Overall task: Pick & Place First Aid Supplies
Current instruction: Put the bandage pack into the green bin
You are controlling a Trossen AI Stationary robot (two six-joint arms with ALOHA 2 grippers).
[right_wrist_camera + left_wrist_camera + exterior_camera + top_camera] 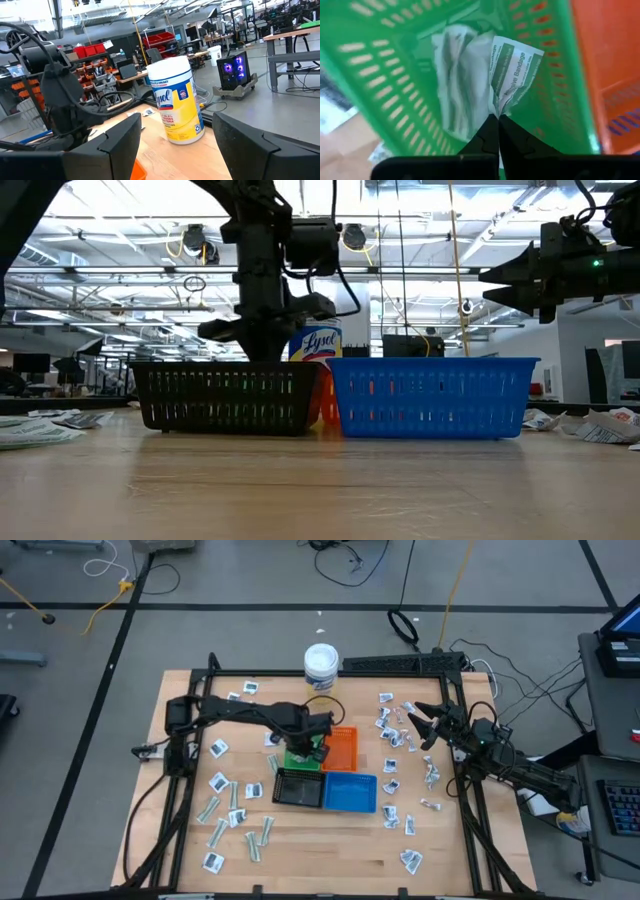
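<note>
Left tool point(497, 131) is poised over the green tray point(299, 756), fingers pressed together on the lower edge of a white-and-green bandage packet point(512, 75); the packet hangs crumpled inside the tray, and another pale wrapped piece point(457, 80) shows just beside it against the tray floor. In the high view the left tool point(316, 747) sits over the green tray, which adjoins the orange tray point(341, 747); the black tray point(298, 787) and blue tray point(350, 793) sit side by side on the near side of that pair. Right tool point(424, 727) hovers above the tabletop point(320, 850) right of the trays, fingers spread wide, holding nothing; the low view shows it raised well above the blue tray. Remaining first aid supplies lie scattered flat on the tabletop: one group of packets and slim strips point(232, 810) left of the trays, another group of packets point(400, 735) right of them, under and around the right tool. A white-lidded, yellow-labelled tub point(176, 99) stands upright at the far edge of the tabletop.
</note>
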